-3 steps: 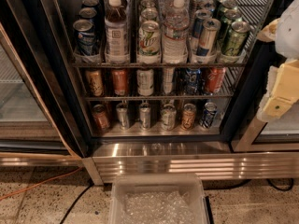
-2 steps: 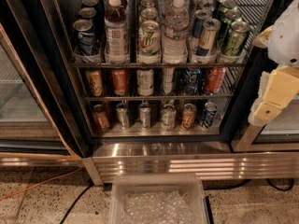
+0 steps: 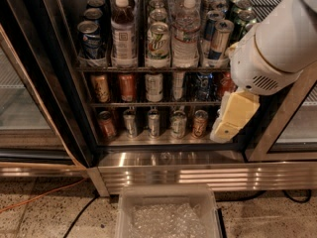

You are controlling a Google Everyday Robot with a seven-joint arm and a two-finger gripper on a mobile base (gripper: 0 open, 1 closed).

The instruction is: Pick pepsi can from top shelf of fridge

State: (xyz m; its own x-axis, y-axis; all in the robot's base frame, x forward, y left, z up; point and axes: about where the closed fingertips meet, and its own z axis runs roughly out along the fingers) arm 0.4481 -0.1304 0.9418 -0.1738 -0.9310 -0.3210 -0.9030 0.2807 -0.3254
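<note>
**Pepsi can** [image 3: 91, 39]: dark blue cylinder with a silver rim and lid. It stands upright at the front of the leftmost lane of the top shelf [image 3: 148, 69]. More dark cans line up behind it. A tan-labelled bottle [image 3: 124, 33] stands just beside it on the right.

**Top shelf:** dark wire rack with a thin metal front rail and clear plastic lane trays. Lanes to the right hold a white-and-green soda can [image 3: 158, 41], a ribbed clear water bottle [image 3: 185, 31], slim blue-and-silver energy drink cans [image 3: 218, 37] and green cans [image 3: 242, 14].

**Fridge** [image 3: 62, 83]: black frame, ribbed stainless base panel [image 3: 208, 175], and lower racks [image 3: 153, 104] of shorter cans.

**Gripper** [image 3: 233, 117]: cream-yellow and blocky, hanging under the rounded white arm housing [image 3: 277, 38]. It sits at the right edge of the opening, level with the lower racks and well apart from the pepsi can. It is spread open.

**Room to move:** the pepsi can's face shows whole above the rail, with the black frame close on its left.

**Floor** [image 3: 277, 217]: speckled, with a clear plastic bin [image 3: 166, 195] of crinkled contents and an orange cable [image 3: 39, 198].
</note>
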